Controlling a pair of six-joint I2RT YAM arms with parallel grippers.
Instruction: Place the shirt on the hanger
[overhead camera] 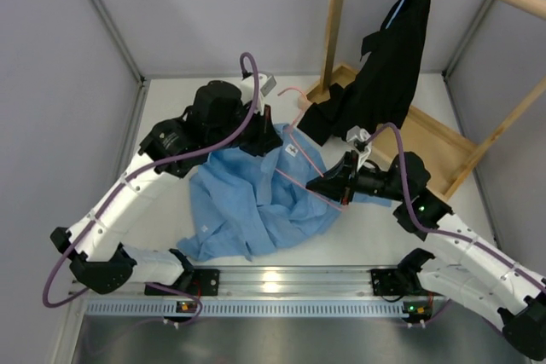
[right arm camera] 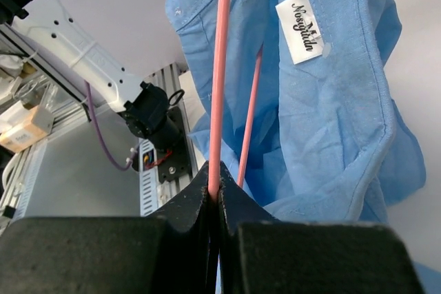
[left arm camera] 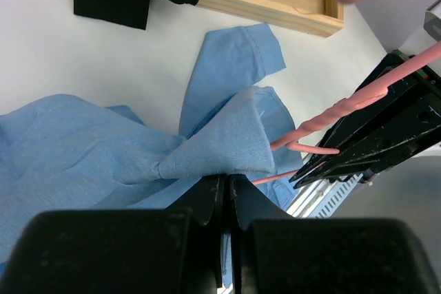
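The light blue shirt (overhead camera: pixel 256 206) lies crumpled on the white table between the arms. My left gripper (overhead camera: pixel 266 138) is at its far edge, shut on a pinched fold of the shirt (left arm camera: pixel 227 139), which it holds raised; the fold sits right at the fingertips (left arm camera: pixel 229 178). The pink wire hanger (overhead camera: pixel 309 168) slants across the shirt's right side, its hook (overhead camera: pixel 294 95) pointing to the back. My right gripper (overhead camera: pixel 343 189) is shut on one wire of the hanger (right arm camera: pixel 220 67) at its near end (right arm camera: pixel 216 187). The shirt's collar with its white label (right arm camera: pixel 301 25) hangs just beside that wire.
A wooden rack (overhead camera: pixel 426 138) stands at the back right, with a black garment (overhead camera: pixel 388 66) on a light blue hanger (overhead camera: pixel 399 6). The garment's lower end drapes onto the table close to the pink hook. An aluminium rail (overhead camera: pixel 281 283) runs along the near edge. Grey walls enclose the table.
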